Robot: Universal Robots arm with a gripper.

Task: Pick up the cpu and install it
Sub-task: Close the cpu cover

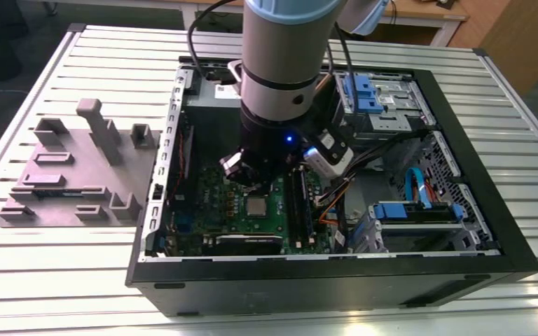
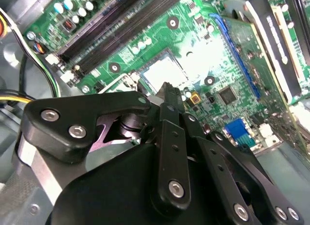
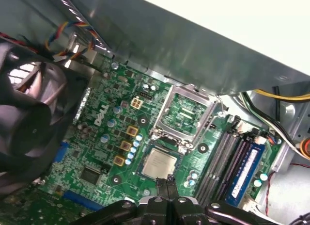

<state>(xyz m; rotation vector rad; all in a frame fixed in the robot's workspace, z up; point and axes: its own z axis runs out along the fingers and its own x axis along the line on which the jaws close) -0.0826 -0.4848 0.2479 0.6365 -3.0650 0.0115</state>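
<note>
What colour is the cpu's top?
Silver-grey, with a thin darker rim; the cpu shows best in the first wrist view.

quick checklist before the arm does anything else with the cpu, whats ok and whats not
1. cpu seated in the socket on the motherboard: ok, it lies flat and square there in the first wrist view.
2. End effector free of the cpu: ok, its fingertips meet just above the chip's edge and carry nothing.
3. Socket retention frame closed over the cpu: not ok, it stands flipped open beside the chip.
4. Memory sticks out of the end effector's way: ok, they sit to one side of the socket.
5. Loose cables away from the arm: cannot tell, they run close to the wrist in the exterior view.
</note>
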